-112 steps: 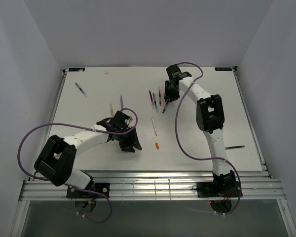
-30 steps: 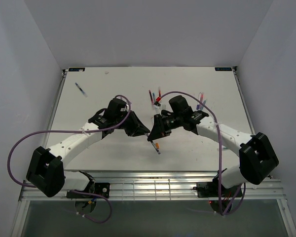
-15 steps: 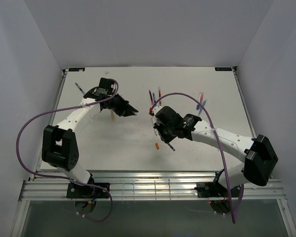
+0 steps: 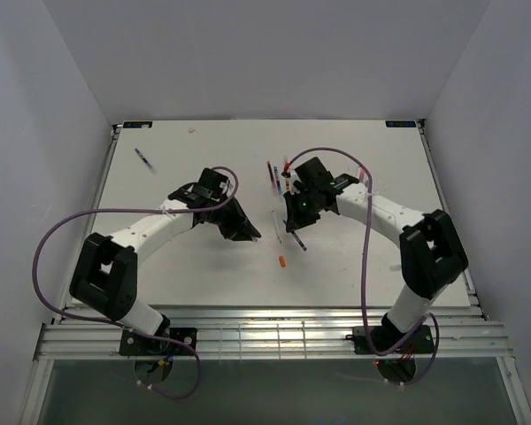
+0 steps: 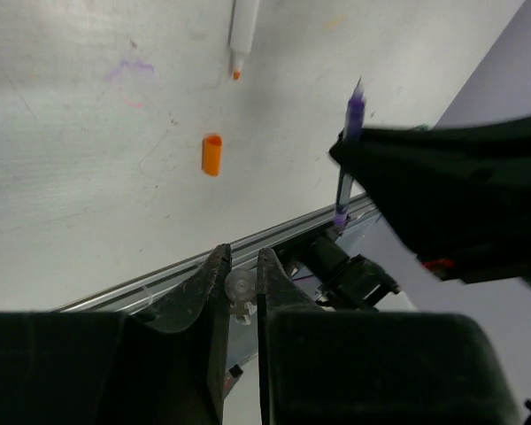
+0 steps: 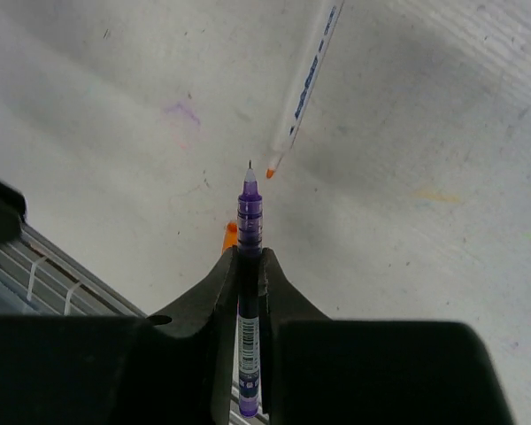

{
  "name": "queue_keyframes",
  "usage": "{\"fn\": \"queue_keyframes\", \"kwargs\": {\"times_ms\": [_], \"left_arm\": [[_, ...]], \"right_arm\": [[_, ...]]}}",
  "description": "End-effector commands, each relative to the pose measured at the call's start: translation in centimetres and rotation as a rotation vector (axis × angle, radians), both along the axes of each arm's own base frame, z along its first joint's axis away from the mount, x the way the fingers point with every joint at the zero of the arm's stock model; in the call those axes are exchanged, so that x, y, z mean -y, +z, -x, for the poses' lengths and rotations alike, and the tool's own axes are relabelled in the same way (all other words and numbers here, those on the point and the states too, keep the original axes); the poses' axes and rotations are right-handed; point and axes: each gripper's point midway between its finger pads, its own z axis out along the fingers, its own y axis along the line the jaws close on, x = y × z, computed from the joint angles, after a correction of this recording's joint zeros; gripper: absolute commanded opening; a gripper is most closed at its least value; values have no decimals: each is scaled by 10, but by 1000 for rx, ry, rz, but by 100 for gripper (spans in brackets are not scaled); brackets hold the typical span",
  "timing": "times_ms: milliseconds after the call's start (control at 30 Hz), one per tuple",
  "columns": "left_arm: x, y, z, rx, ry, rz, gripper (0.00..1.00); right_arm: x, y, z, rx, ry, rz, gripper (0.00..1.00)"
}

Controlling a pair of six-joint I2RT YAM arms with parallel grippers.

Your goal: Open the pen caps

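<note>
While the right gripper clamps the purple pen above the table's middle, barrel crosswise to its jaws, bare tip toward the far edge, the left gripper pinches a clear cap.

Pens and orange cap clutter the table's middle (edges lie open).

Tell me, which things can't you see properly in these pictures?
Right wrist view: the orange cap is mostly hidden behind the purple pen and the right gripper holding it.
Left wrist view: the white pen is cut off by the top edge.
Overhead view: the clear cap pinched in the left gripper is covered by that gripper; the pen cluster is too small to count.
</note>
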Motion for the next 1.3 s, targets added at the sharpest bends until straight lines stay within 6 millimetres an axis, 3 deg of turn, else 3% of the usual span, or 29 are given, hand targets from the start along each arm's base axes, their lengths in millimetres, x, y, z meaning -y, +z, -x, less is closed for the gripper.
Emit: {"fn": "queue_keyframes", "kwargs": {"times_ms": [0,233,433,800,1067,1267], "left_arm": [[11,-9,22,29,-69,-10,0],[31,-35,22,26,-132,-16,0],[35,-65,16,-1,-165,-55,0],[46,-97,25,-43,-197,-62,0],[38,-115,40,-77,-204,-85,20],[37,-123,48,-94,-211,-93,27]], "right_arm": [[-25,3,-28,20,-3,-61,8],[-38,-11,-76,70,-95,-48,8],[-35,-35,-95,32,-153,-26,8],[-35,-72,-95,-35,-170,1,8],[-33,-86,-93,-55,-180,23,15],[-29,-92,-94,-73,-192,25,20]]}}
